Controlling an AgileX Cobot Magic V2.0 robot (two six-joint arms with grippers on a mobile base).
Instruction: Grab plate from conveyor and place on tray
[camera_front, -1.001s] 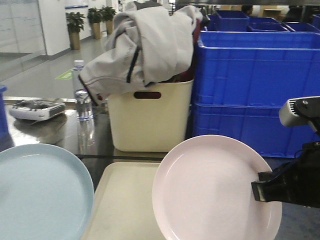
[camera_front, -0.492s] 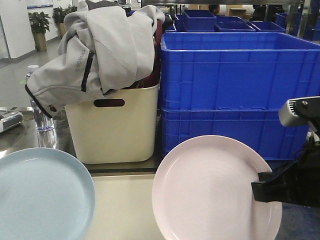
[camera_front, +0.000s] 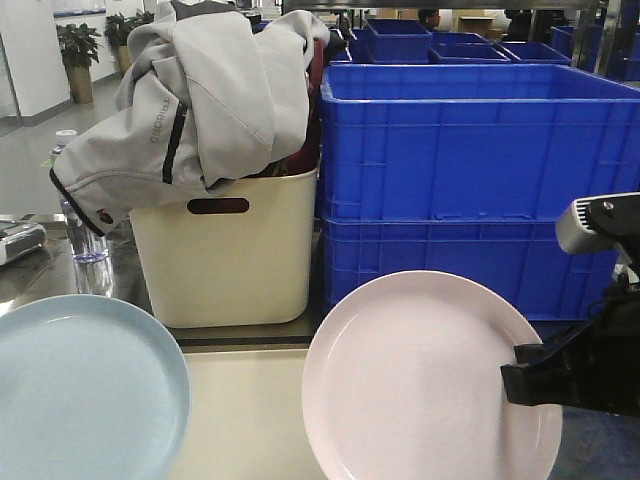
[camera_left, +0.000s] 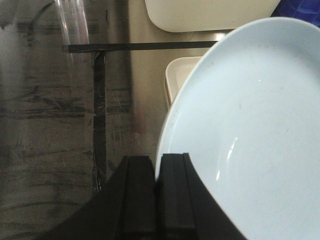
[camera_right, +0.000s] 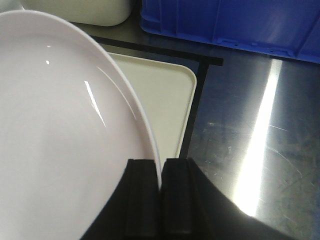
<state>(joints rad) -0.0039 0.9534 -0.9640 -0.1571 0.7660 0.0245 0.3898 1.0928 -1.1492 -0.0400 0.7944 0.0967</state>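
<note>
The pale pink plate (camera_front: 420, 380) hangs above the right part of the cream tray (camera_front: 245, 420). My right gripper (camera_front: 515, 382) is shut on its right rim. In the right wrist view the rim of the plate (camera_right: 60, 125) runs between the closed right gripper (camera_right: 160, 172), with the tray's corner (camera_right: 165, 100) underneath. My left gripper (camera_left: 156, 170) is shut on the edge of a pale blue plate (camera_left: 250, 125), which is held over the left end of the tray (camera_left: 177, 75). This blue plate (camera_front: 80, 385) fills the lower left of the front view. The conveyor is out of view.
A cream tub (camera_front: 230, 250) with a grey jacket draped over it stands just behind the tray. Stacked blue crates (camera_front: 470, 180) stand behind it on the right. A water bottle (camera_front: 80, 225) stands at the left. The steel tabletop (camera_right: 250, 140) carries black tape lines.
A second ago the background slid left across the front view; over the last half second it has held still. Both plates stay gripped in the same place.
</note>
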